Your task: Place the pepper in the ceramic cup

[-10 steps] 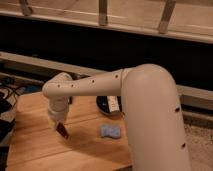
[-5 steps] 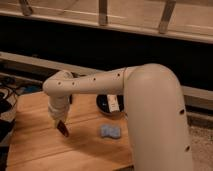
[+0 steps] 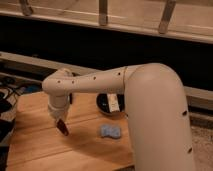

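My gripper point(image 3: 59, 121) hangs from the white arm over the left part of the wooden table point(image 3: 35, 145). It is shut on the pepper point(image 3: 63, 128), a small, slim, dark red piece that sticks down and to the right from the fingertips, well above the wood. No ceramic cup shows in the camera view; the arm hides part of the table's back.
A black bowl point(image 3: 106, 103) stands at the back of the table, partly behind the arm. A pale blue lumpy sponge piece point(image 3: 110, 131) lies to the right of the gripper. The big white arm link point(image 3: 155, 120) covers the table's right side. Dark cables point(image 3: 7, 97) lie at the left.
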{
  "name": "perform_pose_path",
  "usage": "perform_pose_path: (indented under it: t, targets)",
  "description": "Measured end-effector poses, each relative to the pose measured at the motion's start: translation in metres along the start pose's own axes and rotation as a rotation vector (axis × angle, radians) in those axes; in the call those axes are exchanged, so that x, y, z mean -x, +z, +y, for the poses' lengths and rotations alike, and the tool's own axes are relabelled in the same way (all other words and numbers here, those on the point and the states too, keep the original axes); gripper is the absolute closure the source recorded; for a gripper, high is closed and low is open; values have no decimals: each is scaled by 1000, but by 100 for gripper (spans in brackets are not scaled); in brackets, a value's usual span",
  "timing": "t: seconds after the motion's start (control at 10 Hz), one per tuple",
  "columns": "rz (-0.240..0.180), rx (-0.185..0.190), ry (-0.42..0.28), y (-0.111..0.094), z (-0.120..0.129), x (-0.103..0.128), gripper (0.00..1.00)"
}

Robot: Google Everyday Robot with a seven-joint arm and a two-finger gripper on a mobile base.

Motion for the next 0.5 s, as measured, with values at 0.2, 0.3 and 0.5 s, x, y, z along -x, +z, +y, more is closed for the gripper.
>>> perform_pose_path:
  t: [0.2, 0.3, 0.5]
  targets:
    - [-37, -13, 22, -22, -1, -1, 89]
    - [-48, -16, 32, -31, -3, -2, 89]
    - [-78, -25, 69, -45, -12, -7, 89]
